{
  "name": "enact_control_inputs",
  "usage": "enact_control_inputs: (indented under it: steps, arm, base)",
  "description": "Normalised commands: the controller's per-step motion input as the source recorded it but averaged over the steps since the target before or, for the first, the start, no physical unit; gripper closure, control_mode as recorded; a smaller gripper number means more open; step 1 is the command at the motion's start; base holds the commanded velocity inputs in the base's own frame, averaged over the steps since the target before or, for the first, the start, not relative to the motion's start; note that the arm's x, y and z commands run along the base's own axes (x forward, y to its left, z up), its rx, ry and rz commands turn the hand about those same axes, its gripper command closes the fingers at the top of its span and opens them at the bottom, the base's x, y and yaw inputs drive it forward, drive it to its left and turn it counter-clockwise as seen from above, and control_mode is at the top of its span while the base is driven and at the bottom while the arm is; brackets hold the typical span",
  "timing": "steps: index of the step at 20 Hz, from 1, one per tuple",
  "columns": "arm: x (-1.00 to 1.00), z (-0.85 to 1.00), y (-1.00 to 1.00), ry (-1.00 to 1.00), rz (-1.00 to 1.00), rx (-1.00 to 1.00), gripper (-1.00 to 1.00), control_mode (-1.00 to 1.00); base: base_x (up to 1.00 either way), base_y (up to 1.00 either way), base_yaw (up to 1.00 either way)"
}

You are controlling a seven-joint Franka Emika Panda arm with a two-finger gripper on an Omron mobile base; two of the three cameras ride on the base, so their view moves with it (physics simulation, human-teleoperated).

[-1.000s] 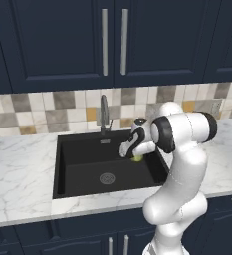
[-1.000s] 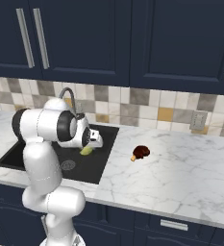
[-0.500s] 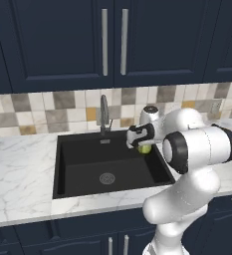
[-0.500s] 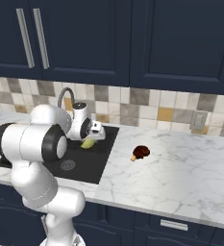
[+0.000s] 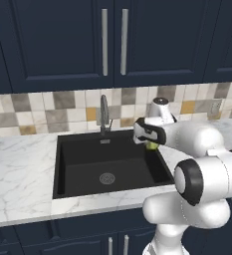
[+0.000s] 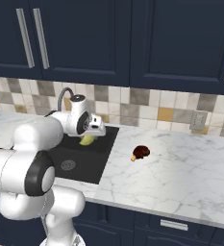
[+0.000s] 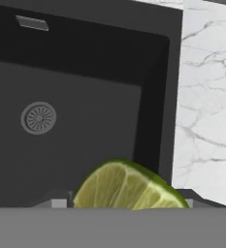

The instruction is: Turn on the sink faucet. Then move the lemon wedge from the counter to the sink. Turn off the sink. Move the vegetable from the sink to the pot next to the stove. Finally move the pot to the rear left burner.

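One lemon wedge (image 7: 129, 186) is what I see clamped in the gripper (image 5: 151, 144), its pale cut face turned toward the hand camera and its green rind curving over the top; the jaws stand fairly wide with the wedge pinched between them, though the finger tips themselves are mostly hidden behind the fruit. From the left base view, the wedge (image 5: 152, 146) shows as a small yellow-green spot under the white hand, above the right rim of the sink (image 5: 87, 169), near the basin's back right corner. From the right base view the same wedge (image 6: 87, 140) hangs just below the hand, over the basin's right side, clear of the floor of the sink. The hand view looks down into the black basin with its round grey drain (image 7: 38, 117) well off to one side of the wedge, and the white marble counter (image 7: 206, 97) runs along the sink's edge just beside it. The faucet (image 5: 104, 113) stands upright behind the sink at the middle of its back rim, apart from the gripper. On the counter to the right of the sink, well away from the rim, lies a dark reddish-brown lump (image 6: 141, 152). I cannot tell whether water is running.
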Motion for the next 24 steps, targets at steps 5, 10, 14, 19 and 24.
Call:
enact_control_inputs:
  steps: [5,10,14,19,24]
  arm:
    - [-0.30,0.36,-0.04,0.00,0.00,-0.01,1.00,-1.00]
    - [-0.01,0.00,0.08,0.00,0.00,-0.03,1.00,-1.00]
    - [-0.09,0.00,0.00,-0.02,0.00,0.00,1.00,-1.00]
    - [-0.09,0.00,0.00,-0.02,-0.01,0.00,1.00,1.00]
    - [0.00,0.00,0.00,0.00,0.00,0.00,1.00,1.00]
  base:
    - [0.00,0.00,0.00]
    - [0.00,0.00,0.00]
    - [0.00,0.00,0.00]
    - [-0.41,0.00,-0.09]
    - [-0.36,0.00,-0.16]
